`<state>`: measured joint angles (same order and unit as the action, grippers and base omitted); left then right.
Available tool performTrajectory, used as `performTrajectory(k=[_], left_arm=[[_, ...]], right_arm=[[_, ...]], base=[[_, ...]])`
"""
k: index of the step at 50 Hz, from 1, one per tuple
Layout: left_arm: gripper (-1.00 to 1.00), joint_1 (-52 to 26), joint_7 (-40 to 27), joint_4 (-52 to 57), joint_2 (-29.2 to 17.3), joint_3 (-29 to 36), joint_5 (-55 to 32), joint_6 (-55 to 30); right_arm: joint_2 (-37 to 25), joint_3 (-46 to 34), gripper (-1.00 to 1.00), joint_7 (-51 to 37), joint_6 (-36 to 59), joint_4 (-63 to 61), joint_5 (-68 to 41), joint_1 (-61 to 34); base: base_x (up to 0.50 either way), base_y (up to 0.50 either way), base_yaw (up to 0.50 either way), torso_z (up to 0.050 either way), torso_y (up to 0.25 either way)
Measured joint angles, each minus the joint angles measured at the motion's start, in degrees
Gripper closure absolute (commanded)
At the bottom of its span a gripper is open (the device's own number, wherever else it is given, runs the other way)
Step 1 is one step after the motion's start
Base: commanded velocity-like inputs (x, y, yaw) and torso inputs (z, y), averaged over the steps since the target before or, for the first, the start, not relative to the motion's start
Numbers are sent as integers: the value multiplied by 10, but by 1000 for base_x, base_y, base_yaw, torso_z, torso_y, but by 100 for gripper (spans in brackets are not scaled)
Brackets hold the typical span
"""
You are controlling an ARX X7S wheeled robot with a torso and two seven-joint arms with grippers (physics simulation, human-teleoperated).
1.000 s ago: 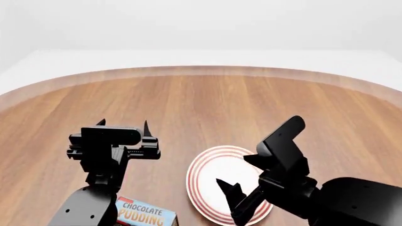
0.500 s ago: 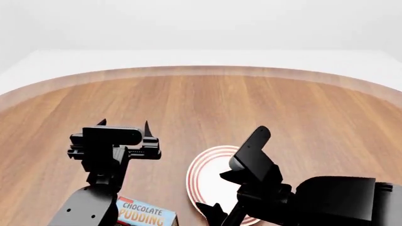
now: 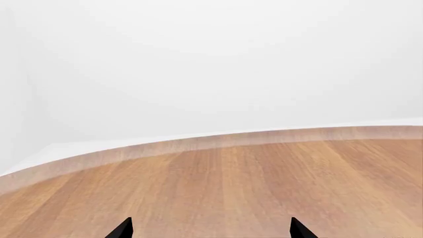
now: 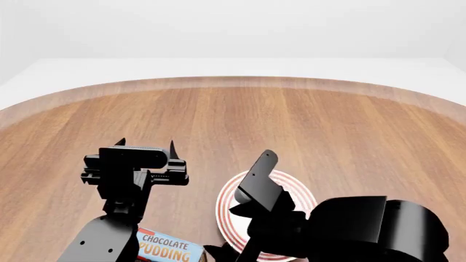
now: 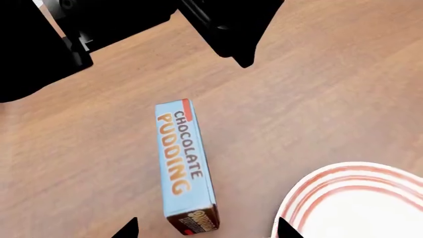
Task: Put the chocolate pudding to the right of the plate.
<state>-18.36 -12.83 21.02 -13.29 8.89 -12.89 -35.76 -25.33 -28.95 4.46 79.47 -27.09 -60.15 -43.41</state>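
The chocolate pudding [image 5: 182, 158] is a light blue-topped box with dark brown ends, lying flat on the wooden table. In the head view it [image 4: 163, 248] sits at the near left, partly behind my left arm. The plate [image 4: 297, 187], white with red rings, lies just right of it, mostly covered by my right arm; its rim [image 5: 310, 193] shows in the right wrist view. My right gripper [image 5: 206, 229] is open and hovers over the box's near end, with the plate beside one fingertip. My left gripper [image 4: 145, 143] is open and empty, held above the table beyond the box; its tips [image 3: 210, 229] frame bare wood.
The round wooden table [image 4: 240, 120] has a curved far edge [image 4: 233, 82] against a white surround. My left arm [image 5: 66, 29] hangs dark above the box in the right wrist view. Bare wood lies right of the plate [image 4: 378, 164].
My right arm has swung left and nearer across the plate, toward the pudding box. The left arm, box and plate have stayed put.
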Motion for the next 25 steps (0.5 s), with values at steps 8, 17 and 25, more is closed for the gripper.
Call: performTrajectory(k=[8,17,25], left_arm=[[-100,-1,-2,1,-1,4,-1,-1],[-100,-2,-4,2,-3,6,-2,-1],[-100,-2,-5,2,-4,8,-4,-1]], right_arm=[[15,-40,-100,18,-19,25,20,-6],[28,-78,-100,34,-38,56,42,-13],[42,-110,-100,55,-62,98,69,-24]], base=[[0,0,0,0,0],[0,0,0,0,0],[0,0,0,0,0]])
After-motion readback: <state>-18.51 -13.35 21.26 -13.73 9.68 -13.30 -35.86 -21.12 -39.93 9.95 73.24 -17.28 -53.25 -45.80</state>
